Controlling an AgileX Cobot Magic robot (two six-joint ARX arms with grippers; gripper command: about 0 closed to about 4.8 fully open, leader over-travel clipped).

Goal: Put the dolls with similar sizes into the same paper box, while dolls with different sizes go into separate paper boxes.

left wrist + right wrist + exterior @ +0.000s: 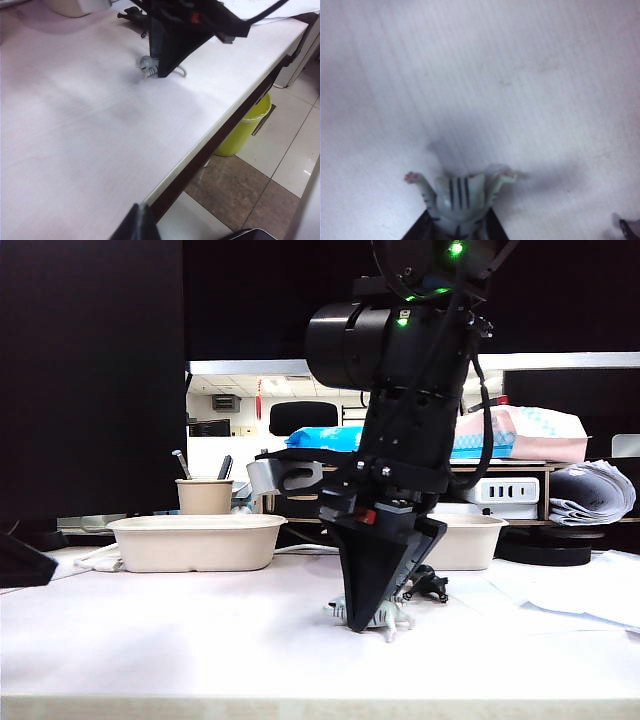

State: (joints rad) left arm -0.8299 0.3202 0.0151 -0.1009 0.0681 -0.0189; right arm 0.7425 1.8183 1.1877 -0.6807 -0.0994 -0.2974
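Observation:
A tiny white-striped animal doll (pixel 388 618) (pixel 147 63) (pixel 457 197) stands on the white table, near its front. My right gripper (pixel 368 622) (pixel 165 70) (pixel 457 231) points down onto it, and its black fingers press both flanks of the doll. Just behind it lies a tiny black creature doll (pixel 428 585) (pixel 131 15). Two beige paper boxes stand further back, one at the left (pixel 195 542) and one at the right (pixel 470 540), partly hidden by the arm. My left gripper (pixel 140 222) hangs shut over the table's front edge, holding nothing.
A round beige pen cup (pixel 204 495) stands behind the left box. Loose white papers (pixel 560 590) lie at the right. The table's front edge (pixel 210 145) drops to a tiled floor with a yellow bin (pixel 247 125).

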